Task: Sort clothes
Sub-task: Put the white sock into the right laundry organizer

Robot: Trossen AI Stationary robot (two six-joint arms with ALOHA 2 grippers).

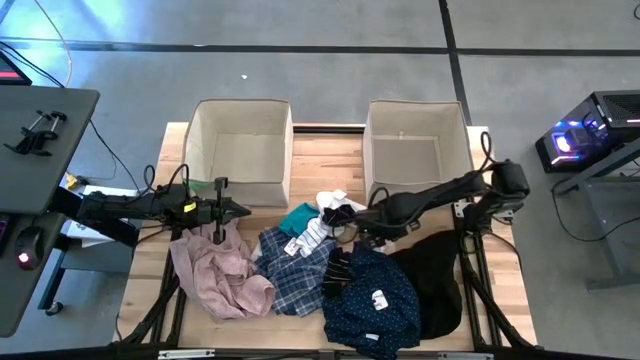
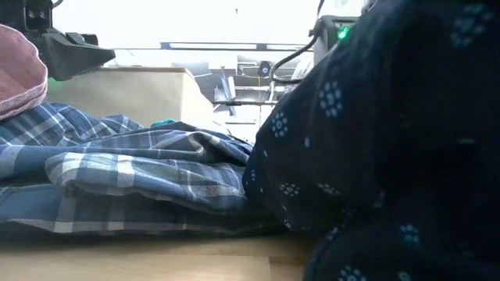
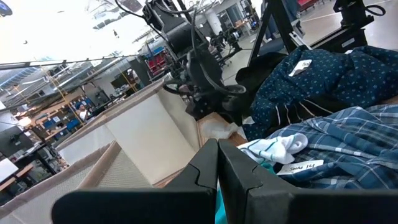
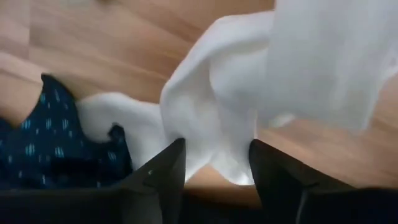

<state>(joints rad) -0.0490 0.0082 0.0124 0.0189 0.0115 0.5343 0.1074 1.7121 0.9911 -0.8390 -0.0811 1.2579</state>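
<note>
The clothes lie in a heap on the table's near half: pale pink shirt (image 1: 215,270), blue plaid shirt (image 1: 295,265), navy dotted shirt (image 1: 375,295), black garment (image 1: 440,280), teal piece (image 1: 298,215) and white socks (image 1: 335,205). My right gripper (image 4: 214,165) is open, low over the table, with a fold of a white sock (image 4: 217,124) between its fingers. In the high view it (image 1: 357,222) is just right of the socks. My left gripper (image 3: 217,168) is shut and empty, above the pink shirt's far edge (image 1: 240,210). My right gripper has its open fingers (image 4: 163,171) on either side of a bunched fold of the white sock (image 4: 214,146), coming from above. The sock lies on the wooden table. I cannot tell whether the fingers touch it.
Two beige fabric boxes (image 1: 240,102) (image 1: 415,103) stand open at the table's far side, the left one close beside my left gripper. In the low view the navy shirt (image 2: 391,156) and plaid shirt (image 2: 133,179) fill the foreground. Bare wood shows between the boxes and the heap.
</note>
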